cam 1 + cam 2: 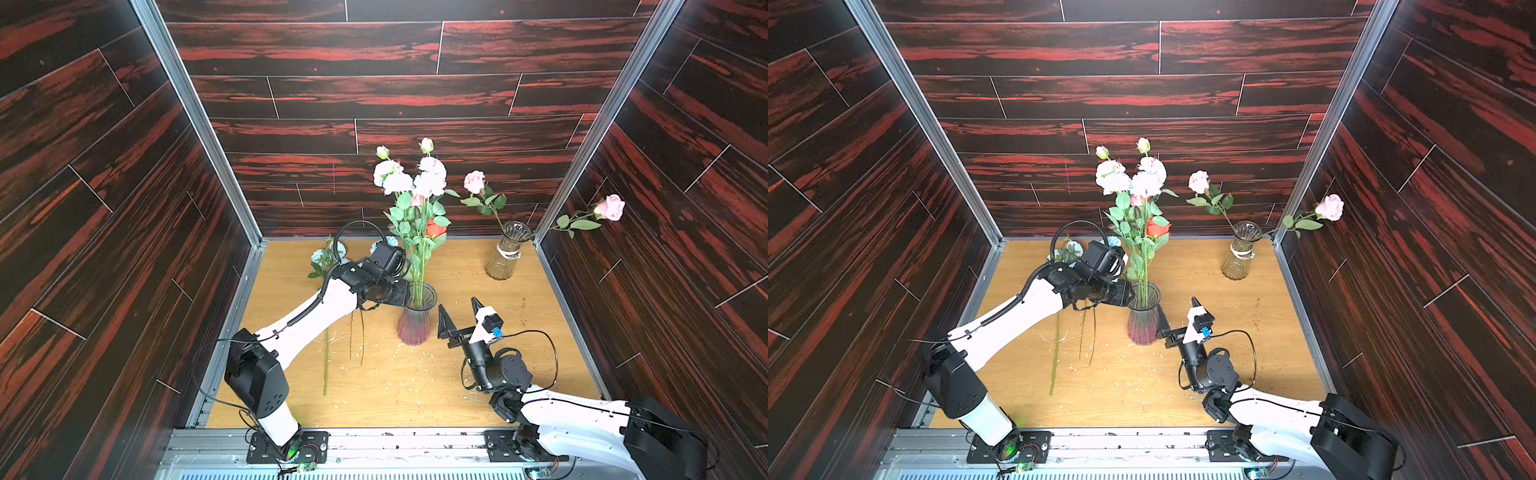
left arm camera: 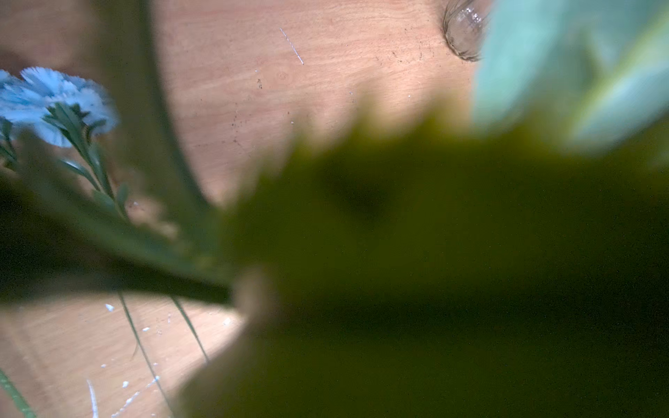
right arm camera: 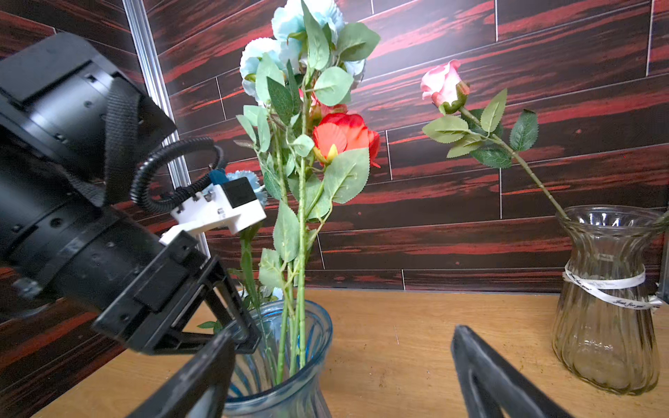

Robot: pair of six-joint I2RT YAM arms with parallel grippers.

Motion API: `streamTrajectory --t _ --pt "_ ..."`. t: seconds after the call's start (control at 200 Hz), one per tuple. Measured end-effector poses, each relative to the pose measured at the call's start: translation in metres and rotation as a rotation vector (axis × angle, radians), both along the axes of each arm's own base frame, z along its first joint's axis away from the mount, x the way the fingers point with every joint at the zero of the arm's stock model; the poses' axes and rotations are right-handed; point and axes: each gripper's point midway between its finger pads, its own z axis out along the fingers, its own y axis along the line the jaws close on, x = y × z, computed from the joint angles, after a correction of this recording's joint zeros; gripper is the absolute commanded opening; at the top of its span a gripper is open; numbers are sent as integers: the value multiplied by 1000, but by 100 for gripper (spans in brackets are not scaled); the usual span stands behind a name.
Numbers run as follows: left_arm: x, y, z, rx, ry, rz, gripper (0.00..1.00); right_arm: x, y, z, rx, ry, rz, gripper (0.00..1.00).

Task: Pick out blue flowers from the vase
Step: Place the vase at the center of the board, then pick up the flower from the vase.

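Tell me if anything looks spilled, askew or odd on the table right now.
White flecks litter the table in front of the tinted vase. In the clear vase, one pink rose leans far sideways, past the corner post. A blurred leaf blocks most of the left wrist view.

White ribbon (image 3: 597, 289) tied round neck of clear glass vase (image 3: 608, 343): small dark script lettering, apparently "Just for you"; further lettering along the band too blurred to read. Nothing else legible.
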Motion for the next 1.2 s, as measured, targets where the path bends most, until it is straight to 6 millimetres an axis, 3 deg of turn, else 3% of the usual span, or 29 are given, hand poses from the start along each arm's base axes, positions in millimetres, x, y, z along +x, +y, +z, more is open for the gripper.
streamTrajectory --t 0.16,0.255,0.411,0.526,0.681,0.812,1.057,1.197 --pt "-7 7 17 -27 -55 0 70 1 0 -2 -17 13 -3 92" --pt "-14 13 39 -61 -125 3 71 2 2 3 -27 31 3 90" --pt "-24 25 86 -158 -287 25 71 2 12 32 -28 59 57 87" --pt "-37 41 106 -248 -397 62 71 1 22 56 -52 101 125 78" --pt "-47 52 94 -333 -462 95 71 -1 38 76 -123 188 223 66" --pt "-43 47 72 -356 -465 99 71 -6 52 72 -194 263 312 60" --pt "-37 49 60 -377 -517 120 68 -4 94 33 -353 466 492 47" --pt "-38 72 50 -342 -576 203 65 7 100 2 -400 606 528 36"
